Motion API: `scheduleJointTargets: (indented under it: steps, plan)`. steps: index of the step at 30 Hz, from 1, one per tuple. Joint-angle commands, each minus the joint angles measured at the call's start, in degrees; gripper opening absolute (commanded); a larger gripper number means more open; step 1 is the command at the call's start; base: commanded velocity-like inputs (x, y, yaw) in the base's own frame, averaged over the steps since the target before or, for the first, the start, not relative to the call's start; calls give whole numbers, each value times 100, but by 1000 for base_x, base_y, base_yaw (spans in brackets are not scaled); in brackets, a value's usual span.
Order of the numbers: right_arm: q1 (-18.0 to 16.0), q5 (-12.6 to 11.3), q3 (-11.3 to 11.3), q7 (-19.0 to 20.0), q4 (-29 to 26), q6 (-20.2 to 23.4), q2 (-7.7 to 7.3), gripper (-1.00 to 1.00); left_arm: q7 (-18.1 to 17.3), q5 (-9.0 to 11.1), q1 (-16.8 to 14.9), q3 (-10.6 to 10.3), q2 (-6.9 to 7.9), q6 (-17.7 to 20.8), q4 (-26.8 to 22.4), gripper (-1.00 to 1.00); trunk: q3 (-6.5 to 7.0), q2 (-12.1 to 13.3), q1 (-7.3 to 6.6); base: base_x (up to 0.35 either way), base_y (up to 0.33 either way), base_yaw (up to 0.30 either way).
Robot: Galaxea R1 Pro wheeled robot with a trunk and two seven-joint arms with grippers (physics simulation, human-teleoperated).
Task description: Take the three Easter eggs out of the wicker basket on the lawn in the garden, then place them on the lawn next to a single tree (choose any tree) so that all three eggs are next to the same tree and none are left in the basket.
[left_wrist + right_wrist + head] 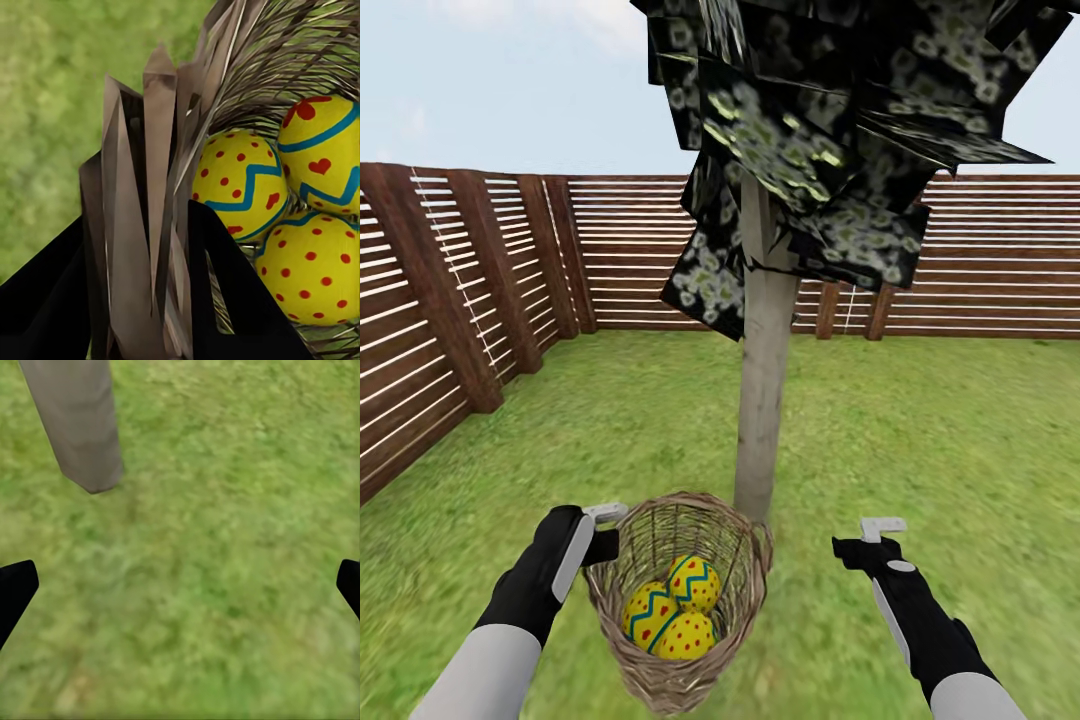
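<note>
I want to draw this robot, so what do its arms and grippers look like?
Both arms have pale grey sleeves near the body that turn into chunky black wrists with a light grey stripe. The left gripper and right gripper are black with small white tips on top.

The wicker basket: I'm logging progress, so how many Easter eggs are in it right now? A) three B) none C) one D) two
A: three yellow Easter eggs lie together inside the wicker basket, whose rim the left gripper grips, right by the tree trunk.
</note>
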Motion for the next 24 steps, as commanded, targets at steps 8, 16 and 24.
scheduleJointTargets:
  steps: [8, 16, 24]
  plan:
    - [-2, 55, -2, 4, -10, 28, 1, 100, -608, 202, 3, 26, 25, -219, 187, -100, -149, -326, 176, 0, 0, 0]
    - [-2, 60, -4, 4, -18, 18, 1, 100, -619, 203, 3, 15, -24, -760, 689, -100, -293, -646, 352, 0, 0, 0]
    - [-2, 60, -2, 4, -27, 22, 2, 100, -619, 207, 4, 13, -32, -761, 697, -100, -437, -967, 527, 0, 0, 0]
